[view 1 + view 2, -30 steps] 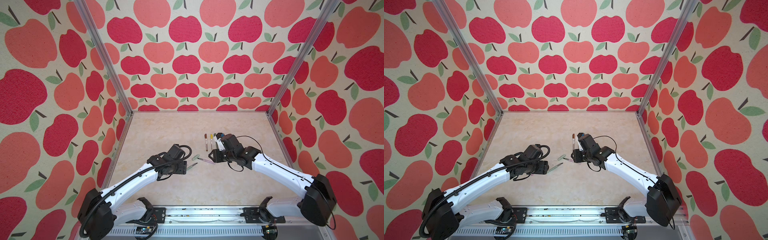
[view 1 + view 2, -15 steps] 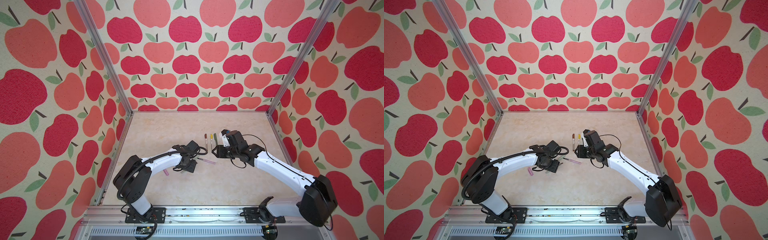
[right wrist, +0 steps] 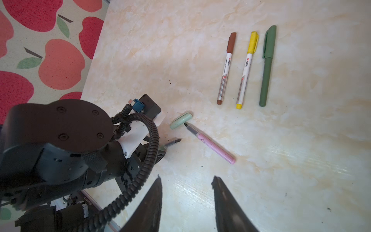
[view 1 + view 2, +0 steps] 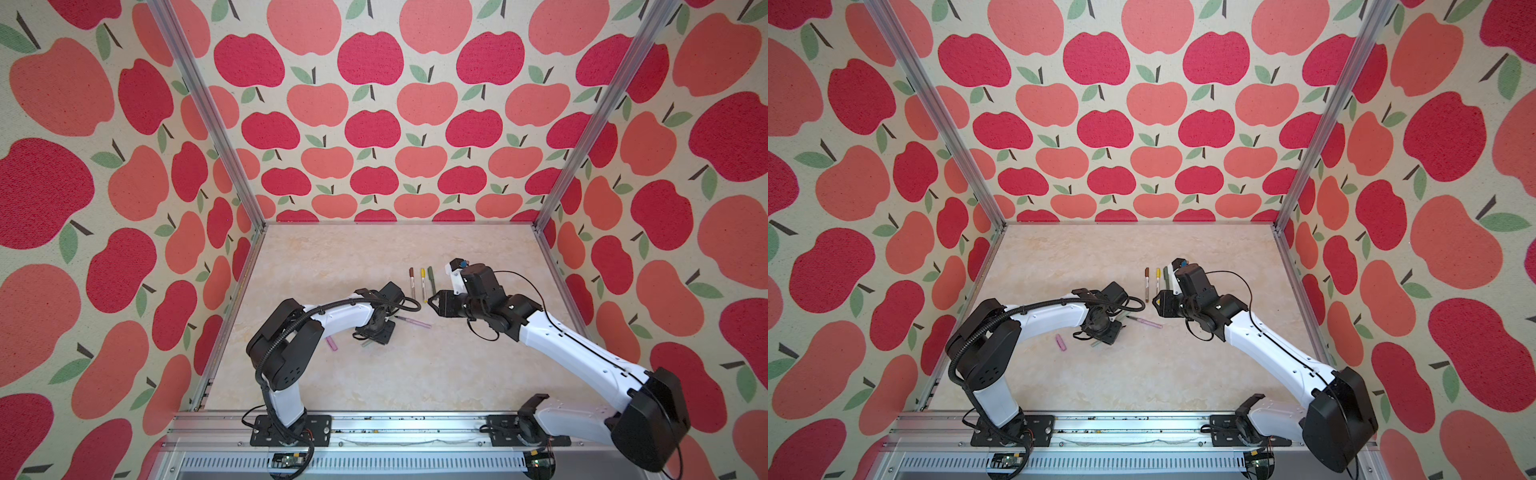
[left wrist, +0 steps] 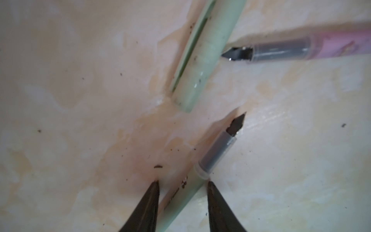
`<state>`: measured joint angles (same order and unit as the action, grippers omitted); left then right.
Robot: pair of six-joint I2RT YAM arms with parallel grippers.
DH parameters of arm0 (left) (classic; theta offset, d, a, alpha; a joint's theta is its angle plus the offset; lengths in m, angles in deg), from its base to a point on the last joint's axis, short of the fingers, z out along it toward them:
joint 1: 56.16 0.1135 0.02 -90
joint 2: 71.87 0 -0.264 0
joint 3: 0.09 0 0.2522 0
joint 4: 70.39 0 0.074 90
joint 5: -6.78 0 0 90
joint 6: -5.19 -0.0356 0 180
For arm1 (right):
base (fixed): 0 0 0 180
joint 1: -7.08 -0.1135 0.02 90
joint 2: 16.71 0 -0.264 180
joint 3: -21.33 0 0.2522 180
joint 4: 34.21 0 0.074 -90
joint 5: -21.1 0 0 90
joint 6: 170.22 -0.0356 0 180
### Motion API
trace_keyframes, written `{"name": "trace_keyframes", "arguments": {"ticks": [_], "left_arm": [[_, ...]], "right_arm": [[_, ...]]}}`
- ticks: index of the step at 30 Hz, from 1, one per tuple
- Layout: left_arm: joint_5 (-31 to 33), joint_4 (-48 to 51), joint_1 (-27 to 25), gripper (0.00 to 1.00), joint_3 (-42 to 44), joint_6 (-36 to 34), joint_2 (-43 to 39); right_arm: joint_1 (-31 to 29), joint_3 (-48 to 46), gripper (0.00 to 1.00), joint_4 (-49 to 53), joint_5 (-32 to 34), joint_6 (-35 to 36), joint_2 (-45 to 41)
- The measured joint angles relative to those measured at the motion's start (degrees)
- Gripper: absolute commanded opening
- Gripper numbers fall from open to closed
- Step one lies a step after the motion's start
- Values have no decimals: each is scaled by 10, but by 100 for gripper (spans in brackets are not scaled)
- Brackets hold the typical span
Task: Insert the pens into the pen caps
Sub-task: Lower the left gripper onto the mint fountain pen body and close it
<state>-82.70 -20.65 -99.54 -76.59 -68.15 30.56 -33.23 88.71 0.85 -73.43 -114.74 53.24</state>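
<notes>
The left arm (image 4: 340,318) and right arm (image 4: 582,349) wear white shells with black joint housings. A ribbed black conduit (image 3: 153,140) follows the left arm; its round black cap (image 3: 60,124) shows four screws, beside a blue connector (image 3: 138,104). The fingers (image 5: 148,204) of the left hand (image 5: 182,181) are dark and pointed.

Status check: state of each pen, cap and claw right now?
Brown-capped pen: capped.
Yellow-capped pen: capped.
Dark green pen: capped.
Pale green pen: uncapped, lying flat.
Pale green cap: loose.
Pink pen: uncapped.
Pink cap: loose.
Left claw: open, astride pale green pen.
Right claw: open, empty.
</notes>
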Motion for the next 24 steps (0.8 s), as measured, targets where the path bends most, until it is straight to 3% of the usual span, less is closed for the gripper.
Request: {"name": "trace_keyframes", "arguments": {"ticks": [10,18,24], "left_arm": [[-1,5,0,8,-15,2,12],[-4,-7,0,0,-3,10,2],[-59,-38,0,0,59,19,-63]], "right_arm": [[7,0,44,9,7,6,-3],[7,0,44,13,10,6,-16],[7,0,45,13,3,6,-21]]}}
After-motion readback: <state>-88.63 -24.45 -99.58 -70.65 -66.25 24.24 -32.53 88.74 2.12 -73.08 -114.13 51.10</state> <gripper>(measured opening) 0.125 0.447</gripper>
